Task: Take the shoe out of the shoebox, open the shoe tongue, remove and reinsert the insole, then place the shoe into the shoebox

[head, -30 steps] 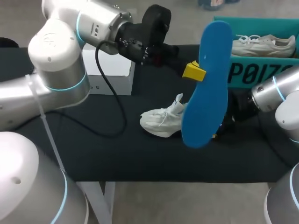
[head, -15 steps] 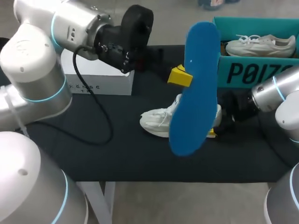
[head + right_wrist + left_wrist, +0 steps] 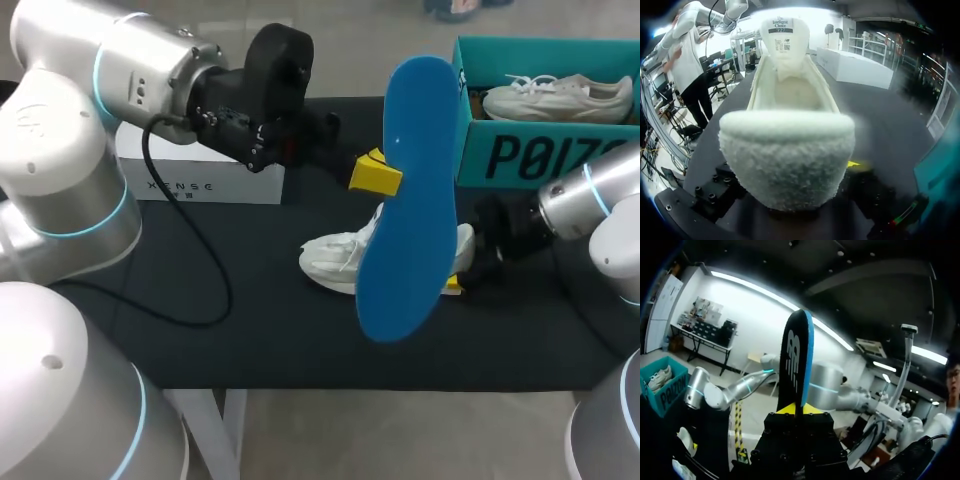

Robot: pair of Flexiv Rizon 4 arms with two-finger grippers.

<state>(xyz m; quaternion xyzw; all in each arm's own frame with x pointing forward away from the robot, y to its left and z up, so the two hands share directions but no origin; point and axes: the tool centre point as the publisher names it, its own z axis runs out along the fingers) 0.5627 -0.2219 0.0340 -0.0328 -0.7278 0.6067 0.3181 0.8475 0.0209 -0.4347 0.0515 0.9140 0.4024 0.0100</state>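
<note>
A blue insole (image 3: 410,200) hangs in the air above the table, nearly upright. My left gripper (image 3: 375,175) is shut on its edge near the upper end. In the left wrist view the insole (image 3: 796,355) rises edge-on from between the yellow tips of that gripper (image 3: 800,410). Under it a white shoe (image 3: 335,262) lies on the dark table, toe to the left. My right gripper (image 3: 460,265) holds its heel, partly hidden behind the insole. In the right wrist view the fuzzy heel (image 3: 787,145) fills the gap between that gripper's (image 3: 790,180) fingers, the tongue standing up at the far end.
A teal shoebox (image 3: 540,150) stands at the back right with another white shoe (image 3: 560,98) inside. A white box (image 3: 200,175) sits at the back left, behind my left arm. A black cable (image 3: 200,290) loops over the table's left part.
My left arm has swung left and a little higher, carrying the insole with it. The shoe and my right gripper have stayed in place.
</note>
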